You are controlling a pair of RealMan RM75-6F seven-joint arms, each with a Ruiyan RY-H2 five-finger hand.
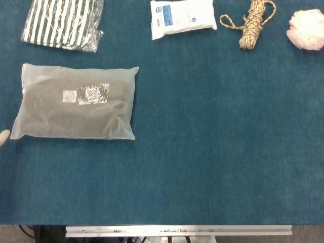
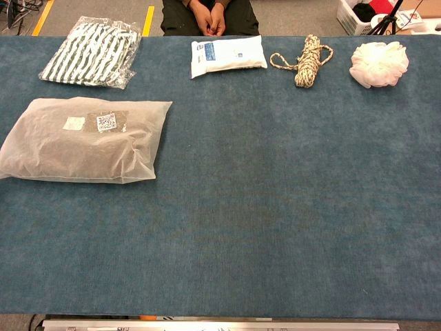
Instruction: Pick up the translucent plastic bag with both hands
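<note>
The translucent plastic bag (image 1: 76,104) lies flat on the blue table at the left, with dark brownish contents and a QR-code label on top; the chest view shows the bag (image 2: 83,141) too. A pale tip of my left hand (image 1: 3,136) pokes in at the left edge of the head view, just beside the bag's near-left corner. Whether it touches the bag is unclear, and the rest of the hand is hidden. My right hand appears in neither view.
Along the far edge lie a striped green-and-white packet (image 1: 61,23), a white pouch (image 1: 182,16), a coil of rope (image 1: 253,25) and a white bath puff (image 1: 307,29). A seated person (image 2: 210,15) is behind the table. The metal front rail (image 1: 177,231) marks the near edge.
</note>
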